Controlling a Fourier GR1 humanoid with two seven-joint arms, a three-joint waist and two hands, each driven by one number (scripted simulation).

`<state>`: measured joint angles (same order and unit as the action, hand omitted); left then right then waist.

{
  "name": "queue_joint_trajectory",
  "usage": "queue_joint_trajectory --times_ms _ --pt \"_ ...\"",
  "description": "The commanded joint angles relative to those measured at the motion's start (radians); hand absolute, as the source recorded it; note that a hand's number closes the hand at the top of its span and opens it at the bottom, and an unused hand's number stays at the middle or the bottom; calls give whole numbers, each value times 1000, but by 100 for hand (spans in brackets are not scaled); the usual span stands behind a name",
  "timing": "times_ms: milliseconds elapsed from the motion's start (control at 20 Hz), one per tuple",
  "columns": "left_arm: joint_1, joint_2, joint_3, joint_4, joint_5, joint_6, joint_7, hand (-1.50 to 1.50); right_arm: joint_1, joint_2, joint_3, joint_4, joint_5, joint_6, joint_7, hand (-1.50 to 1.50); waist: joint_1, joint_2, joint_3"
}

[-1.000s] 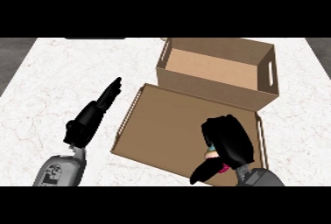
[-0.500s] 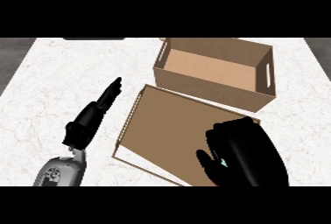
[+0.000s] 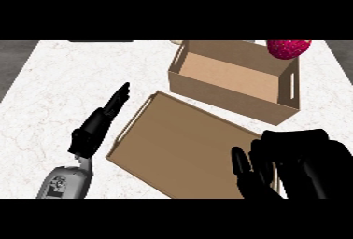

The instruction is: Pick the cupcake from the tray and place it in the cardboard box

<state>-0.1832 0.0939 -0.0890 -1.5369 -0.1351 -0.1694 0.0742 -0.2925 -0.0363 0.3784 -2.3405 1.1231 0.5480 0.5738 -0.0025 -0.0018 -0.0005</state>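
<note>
Meanwhile, the right hand (image 3: 303,165) hung over the near right corner of the flat tray (image 3: 179,144), fingers curled; it held nothing. A pink cupcake (image 3: 288,48) showed at the far right rim of the cardboard box (image 3: 234,77). The left hand (image 3: 100,123) lay open, fingers straight, on the white worktop (image 3: 82,74) beside the tray.

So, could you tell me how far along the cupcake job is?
Nothing delivered yet: the cardboard box shows a bare inside. The right hand covers the near right corner of the tray; the cupcake shows at the far right rim of the box. Left: carrying it into the box. The left hand rests open beside the tray.
</note>
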Motion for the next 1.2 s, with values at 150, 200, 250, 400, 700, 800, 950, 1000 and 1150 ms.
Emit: queue_joint_trajectory --times_ms 150,200,250,400,700,800,950,1000,1150 --pt "-41 6 22 62 -10 -10 -32 0 -237 24 -257 131 -96 44 30 150 4 4 0" --pt "2 12 27 -22 23 -35 15 0 -198 34 -184 116 -39 7 51 150 6 1 0" --pt "-45 -3 27 30 0 -11 15 0 -266 36 -238 137 -77 39 58 150 4 2 0" --pt "8 -17 -9 -48 -26 7 32 0 -371 1 -352 256 -124 24 22 150 9 2 0" --pt "27 -5 -2 -90 -1 -32 65 0 -467 0 -394 437 -138 -65 0 150 11 2 0" --pt "-73 -27 22 41 -15 -8 31 0 -444 -25 -427 477 -155 -116 -54 150 4 3 0" --pt "-23 4 47 43 5 -36 -28 0 -512 -75 -508 613 -180 -161 -103 150 8 4 0" --pt "8 -50 -23 -58 -31 3 48 0 -489 -47 -436 625 -120 -213 -87 150 10 2 0" --pt "-28 -38 -6 24 -42 -1 -13 0 -562 -109 -476 819 -91 -282 -162 150 14 6 0"
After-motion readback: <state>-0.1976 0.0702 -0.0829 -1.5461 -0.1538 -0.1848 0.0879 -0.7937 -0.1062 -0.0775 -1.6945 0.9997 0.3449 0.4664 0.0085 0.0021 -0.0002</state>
